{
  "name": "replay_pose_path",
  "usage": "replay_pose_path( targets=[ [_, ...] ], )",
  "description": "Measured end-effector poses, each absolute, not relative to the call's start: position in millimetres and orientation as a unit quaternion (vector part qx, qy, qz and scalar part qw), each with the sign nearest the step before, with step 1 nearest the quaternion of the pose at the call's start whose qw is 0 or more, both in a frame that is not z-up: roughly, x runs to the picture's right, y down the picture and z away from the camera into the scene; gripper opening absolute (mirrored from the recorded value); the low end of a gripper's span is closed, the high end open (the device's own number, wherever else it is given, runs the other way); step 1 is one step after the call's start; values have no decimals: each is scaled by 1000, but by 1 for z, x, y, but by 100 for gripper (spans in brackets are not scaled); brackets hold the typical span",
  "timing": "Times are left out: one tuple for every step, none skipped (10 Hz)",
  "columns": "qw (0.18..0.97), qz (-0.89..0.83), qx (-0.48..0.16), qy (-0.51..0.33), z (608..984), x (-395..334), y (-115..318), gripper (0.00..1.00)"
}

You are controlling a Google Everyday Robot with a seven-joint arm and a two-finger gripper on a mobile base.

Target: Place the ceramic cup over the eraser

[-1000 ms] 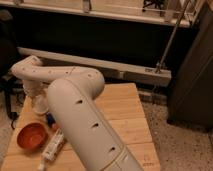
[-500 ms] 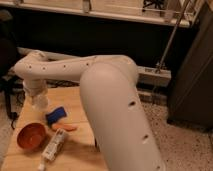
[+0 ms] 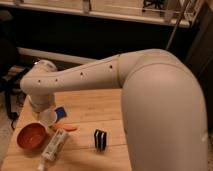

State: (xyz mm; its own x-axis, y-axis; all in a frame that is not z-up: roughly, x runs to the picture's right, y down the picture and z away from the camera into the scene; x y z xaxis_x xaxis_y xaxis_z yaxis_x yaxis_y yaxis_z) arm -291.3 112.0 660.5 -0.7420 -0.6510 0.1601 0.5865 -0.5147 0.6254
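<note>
Pincer (image 3: 45, 109) hangs at the left side of the wooden tabletop (image 3: 92, 107), pointing down beneath the rounded wrist; it is clamped. The ceramic cup (image 3: 48, 119) hangs from it, held up above the tabletop. The white arm sweeps in from a bulky elbow at the right, runs leftward above the tabletop, then bends down at the wrist. The eraser (image 3: 100, 139) stands upright near the front edge, well apart from the cup to its left. An orange-red bowl (image 3: 31, 136) lies just left of the cup, a white tube (image 3: 55, 146) below it, an orange stick (image 3: 65, 127) and a blue block (image 3: 61, 112) beside it.
</note>
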Motion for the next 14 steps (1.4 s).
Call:
replay_pose_path(
  targets=[
    [372, -860, 40, -347, 654, -279, 125, 0],
    [389, -851, 34, -352, 652, -266, 138, 0],
    [407, -841, 32, -354, 649, -255, 151, 0],
    [423, -834, 32, -352, 648, -246, 160, 0],
    [441, -830, 35, -339, 650, -231, 166, 0],
    [450, -831, 39, -325, 652, -221, 164, 0],
    [454, -834, 49, -310, 653, -217, 156, 0],
    [462, -838, 75, -280, 651, -211, 128, 0],
    [466, -841, 94, -258, 647, -206, 107, 0],
    [472, -842, 120, -234, 638, -200, 81, 0],
    [473, -842, 144, -217, 629, -195, 61, 0],
    [474, -840, 160, -210, 621, -189, 50, 0],
    [473, -839, 172, -209, 614, -187, 46, 0],
    [469, -836, 184, -217, 605, -186, 48, 0]
  ],
)
